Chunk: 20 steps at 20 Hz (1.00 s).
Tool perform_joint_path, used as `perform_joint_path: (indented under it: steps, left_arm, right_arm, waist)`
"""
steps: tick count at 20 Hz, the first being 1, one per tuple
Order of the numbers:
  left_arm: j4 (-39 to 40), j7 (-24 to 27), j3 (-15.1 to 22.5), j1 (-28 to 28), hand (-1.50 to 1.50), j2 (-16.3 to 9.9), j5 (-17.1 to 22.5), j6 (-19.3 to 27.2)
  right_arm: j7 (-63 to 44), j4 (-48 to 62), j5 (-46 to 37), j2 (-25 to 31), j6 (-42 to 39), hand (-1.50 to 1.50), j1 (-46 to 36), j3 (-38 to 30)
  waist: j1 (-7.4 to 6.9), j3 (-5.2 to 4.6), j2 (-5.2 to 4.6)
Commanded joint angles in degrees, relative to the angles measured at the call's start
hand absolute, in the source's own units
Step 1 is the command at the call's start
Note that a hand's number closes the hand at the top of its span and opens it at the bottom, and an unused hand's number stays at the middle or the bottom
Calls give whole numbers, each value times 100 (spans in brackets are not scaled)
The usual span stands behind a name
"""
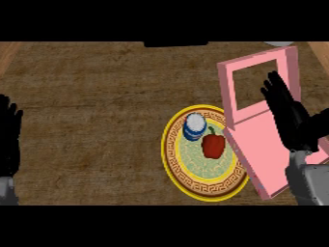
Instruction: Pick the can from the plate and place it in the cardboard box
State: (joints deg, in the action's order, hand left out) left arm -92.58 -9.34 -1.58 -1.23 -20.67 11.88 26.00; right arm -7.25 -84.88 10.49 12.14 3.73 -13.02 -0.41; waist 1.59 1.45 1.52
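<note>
The can (194, 126) is standing upright on the upper left part of the plate (188, 185), a little right of the frame's centre, showing its pale round top and blue side. It is probably light and stiff, with a smooth, somewhat slippery wall, so the sensible hold is around its side, fingers on one flank and thumb on the other, below the rim. A red pepper (212, 145) is lying just beside it on the plate, to its lower right, which is leaving little room on that side; coming in from the top or left looks easier. The pink box (249, 72) is sitting at the right of the frame, its near edge touching or overlapping the plate's right rim. The right hand (292, 123) is hovering over the box with its fingers straight and spread, holding nothing, well short of the can. The left hand (2, 140) is resting open at the left edge, fingers up, above the brown counter (89, 96).
</note>
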Motion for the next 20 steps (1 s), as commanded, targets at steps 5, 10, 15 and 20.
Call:
perform_joint_path:
  steps: [5,10,15,20]
  left_arm:
    - [-300,592,826,-515,0,-858,-575,-1316]
    - [-210,1095,1340,-456,0,-879,-536,-2096]
    - [37,1012,1242,-1039,0,-912,-409,-2452]
    - [210,1367,1276,-896,0,-784,-544,-2533]
  right_arm:
    - [173,-1634,-1040,679,1015,-150,-674,-399]
    - [-794,-2389,-2607,1326,1386,-150,118,86]
    - [-375,-2885,-3913,1435,1314,-150,996,980]
    - [-1842,-3969,-4780,1998,383,-150,952,1415]
  waist:
    - [401,-184,14]
    - [261,-182,-77]
    - [36,-153,-147]
    - [-67,-161,-131]
